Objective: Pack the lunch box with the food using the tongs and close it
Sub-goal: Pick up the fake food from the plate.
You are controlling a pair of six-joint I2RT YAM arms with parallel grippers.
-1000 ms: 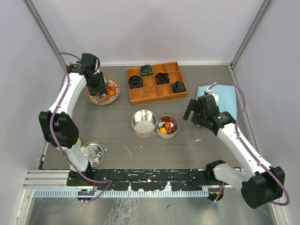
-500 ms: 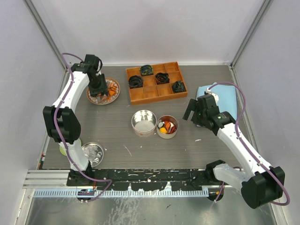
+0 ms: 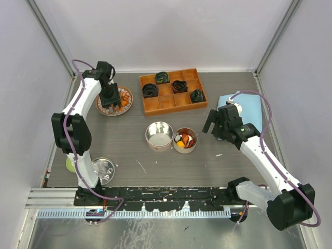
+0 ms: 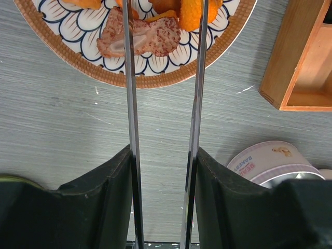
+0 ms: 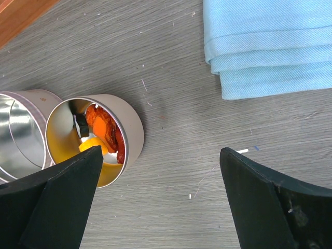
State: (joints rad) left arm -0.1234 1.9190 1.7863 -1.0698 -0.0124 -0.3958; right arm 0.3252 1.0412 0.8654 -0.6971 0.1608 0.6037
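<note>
Spanning the whole scene, the grey table [image 3: 129,150] carried everything noted. Wooden tray [image 3: 167,102], next in size, sat well off the left claw [image 4: 163,150] toward the right arm's side, with dark coils [image 3: 150,91] in several compartments. Blue cloth [image 5: 270,46] lay folded just beyond the right claw [image 5: 161,150], on its outer side. Patterned plate [image 4: 155,80] lay directly ahead of and under the left claw's reach. Two round tins stood close together, near the right claw on the side toward the left arm. The empty tin [image 3: 158,135] was the farther one. The filled tin [image 5: 132,129] was the nearer, with orange, red and yellow food [image 5: 98,127] inside. The left claw was clamped on the tongs [image 4: 130,104], one thin metal arm pressed against the inner face of each finger. The tongs ran straight out ahead of the claw to the plate, their two arms apart. More food lay there between and beside those arms: a pink mottled piece [image 4: 148,39] crossed by the left arm of the tongs, and orange chunks [image 4: 189,13] at the right arm. The right claw hung above bare table with its jaws wide apart and nothing between them.
</note>
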